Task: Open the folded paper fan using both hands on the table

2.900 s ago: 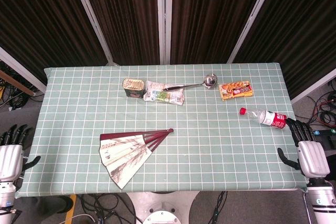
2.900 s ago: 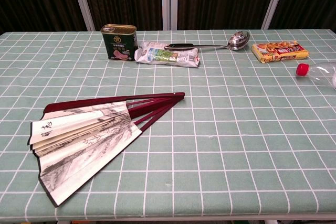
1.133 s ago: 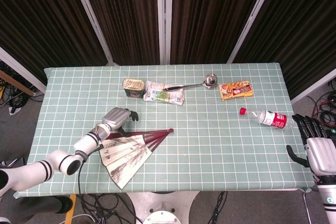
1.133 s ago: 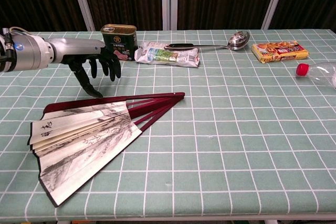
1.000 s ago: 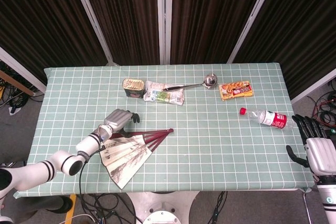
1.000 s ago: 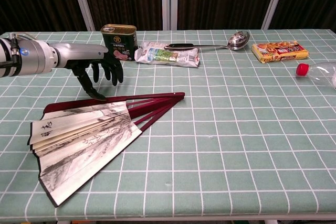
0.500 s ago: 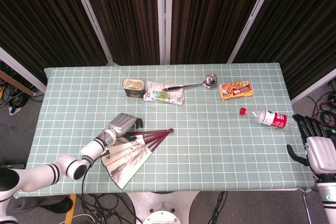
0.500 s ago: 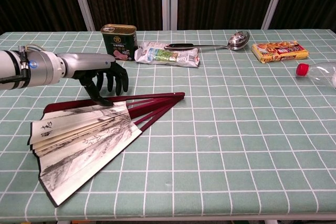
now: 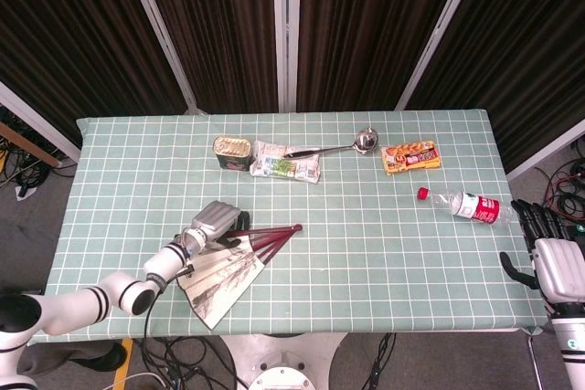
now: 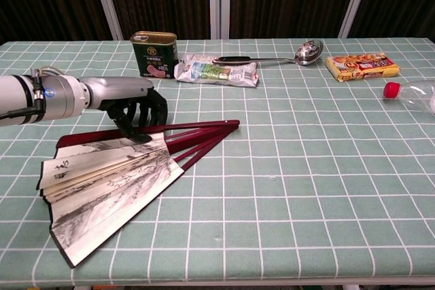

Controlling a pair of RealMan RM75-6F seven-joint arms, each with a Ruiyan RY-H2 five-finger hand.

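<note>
Fan (image 10: 109, 181) lies near the front left table (image 10: 306, 188) edge, partly spread; black brush characters are seen on its paper, unreadable. Left hand (image 10: 136, 110) is set at the fan's upper rib, fingers curled down; an actual grasp cannot be told. Right hand (image 9: 547, 258) hangs off the right edge, fingers apart, nothing held. Farther back: green can (image 10: 154, 53), label illegible; bottle (image 9: 464, 205), red label.

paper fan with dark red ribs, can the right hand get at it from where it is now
Probably yes. The right hand sits off the table's right edge, holding nothing, and bare checked cloth lies between it and the paper fan with dark red ribs. Only the left hand, at the fan's upper rib, crowds it.
</note>
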